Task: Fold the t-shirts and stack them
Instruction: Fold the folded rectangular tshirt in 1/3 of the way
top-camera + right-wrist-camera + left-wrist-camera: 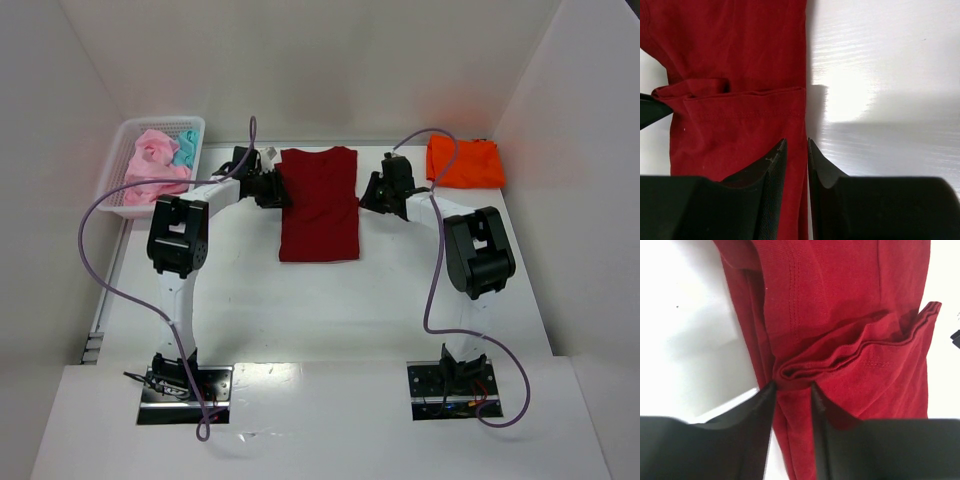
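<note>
Mid-fold, left gripper [792, 386] and right gripper [796, 141] straddled the edges of the dark red t-shirt [320, 205], jaws seemingly apart, clamping and lifting due next

We are looking down into a robotics lab test cell, not a home: plain white panels [330, 60] are walling in a white table [330, 300] on three sides, and a left arm [180, 240] and right arm [478, 250] are standing on metal base plates [220, 400] at its near edge. Purple cables [432, 290] are looping loose along both arms. The only domestic touches we are seeing are a dark red t-shirt [320, 205], a folded orange garment and a white mesh basket [165, 121] of pink and teal cloths.
</note>
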### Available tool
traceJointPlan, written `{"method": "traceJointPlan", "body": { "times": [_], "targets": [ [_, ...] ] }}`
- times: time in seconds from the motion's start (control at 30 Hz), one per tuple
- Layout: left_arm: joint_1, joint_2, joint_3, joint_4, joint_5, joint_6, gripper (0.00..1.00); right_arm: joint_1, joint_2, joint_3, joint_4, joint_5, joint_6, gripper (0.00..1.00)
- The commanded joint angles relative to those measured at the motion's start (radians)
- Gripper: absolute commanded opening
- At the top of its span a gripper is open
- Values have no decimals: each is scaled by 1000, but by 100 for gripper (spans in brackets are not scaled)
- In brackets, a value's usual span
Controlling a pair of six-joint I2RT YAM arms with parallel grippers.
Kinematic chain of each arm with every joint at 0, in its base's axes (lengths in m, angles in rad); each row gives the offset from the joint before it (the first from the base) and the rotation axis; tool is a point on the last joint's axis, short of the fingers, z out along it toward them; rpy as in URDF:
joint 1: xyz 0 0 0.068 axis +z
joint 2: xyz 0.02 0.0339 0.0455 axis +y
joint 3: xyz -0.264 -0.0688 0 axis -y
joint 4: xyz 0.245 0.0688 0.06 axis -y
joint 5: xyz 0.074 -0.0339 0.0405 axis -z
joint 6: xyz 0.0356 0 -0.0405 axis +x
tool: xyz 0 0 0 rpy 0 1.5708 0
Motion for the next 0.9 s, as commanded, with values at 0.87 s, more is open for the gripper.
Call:
{"method": "traceJointPlan", "body": {
  "times": [0.87],
  "targets": [
    [47, -114, -57, 39, 32, 12, 2, -2, 36, 16, 80, -52, 34, 35]
  ]
}}
